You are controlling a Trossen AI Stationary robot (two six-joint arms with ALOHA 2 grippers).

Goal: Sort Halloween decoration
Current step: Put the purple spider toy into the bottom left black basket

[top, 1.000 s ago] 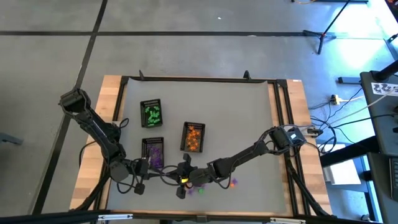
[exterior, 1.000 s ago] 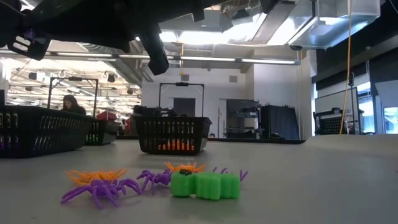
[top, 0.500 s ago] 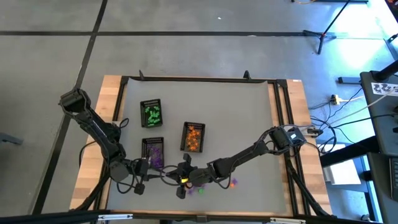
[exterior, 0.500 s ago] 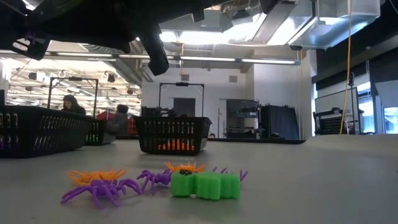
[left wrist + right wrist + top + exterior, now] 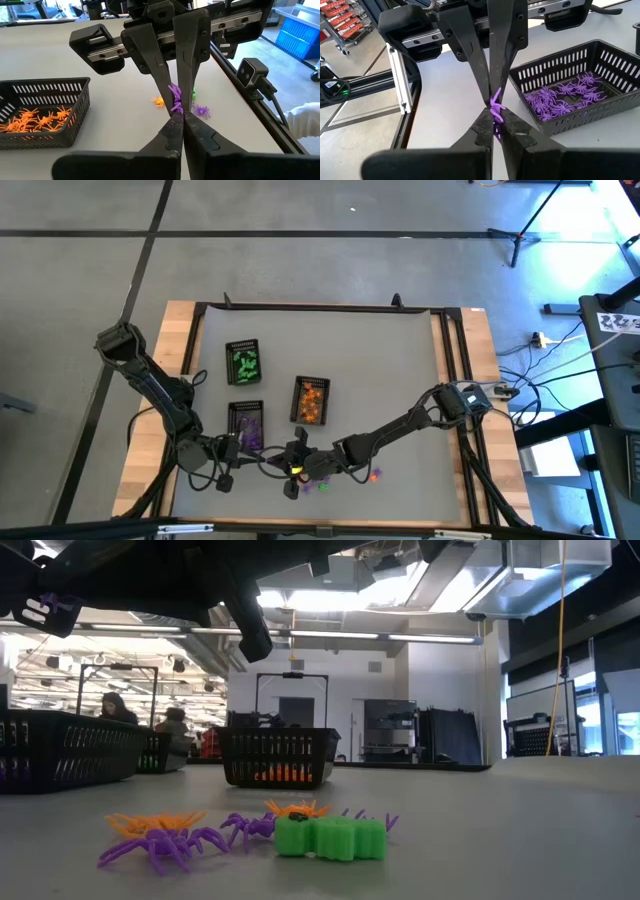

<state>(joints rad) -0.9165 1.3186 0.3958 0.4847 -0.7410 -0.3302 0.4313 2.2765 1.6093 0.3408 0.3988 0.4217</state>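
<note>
My two grippers meet tip to tip above the table's near middle: my left gripper and my right gripper, both shut on one small purple spider. More Halloween decoration lies loose on the table below: purple spiders, orange spiders and a green piece. Three black trays stand farther back, holding green pieces, purple spiders and orange spiders. My left gripper pinches the purple spider's lower end between its two fingertips, coming nearly level from the table's left. The spider is lifted clear of the table. My right gripper pinches the same spider's other end between its fingertips, coming nearly level from the table's right, straight against the left gripper's tips. Part of the spider shows in the slit between its fingers.
The purple tray's wall stands close beyond the joined grippers, the orange tray's wall beside it. Loose trinkets lie toward the near right. A black rail runs along the table's near edge. People show in the room behind.
</note>
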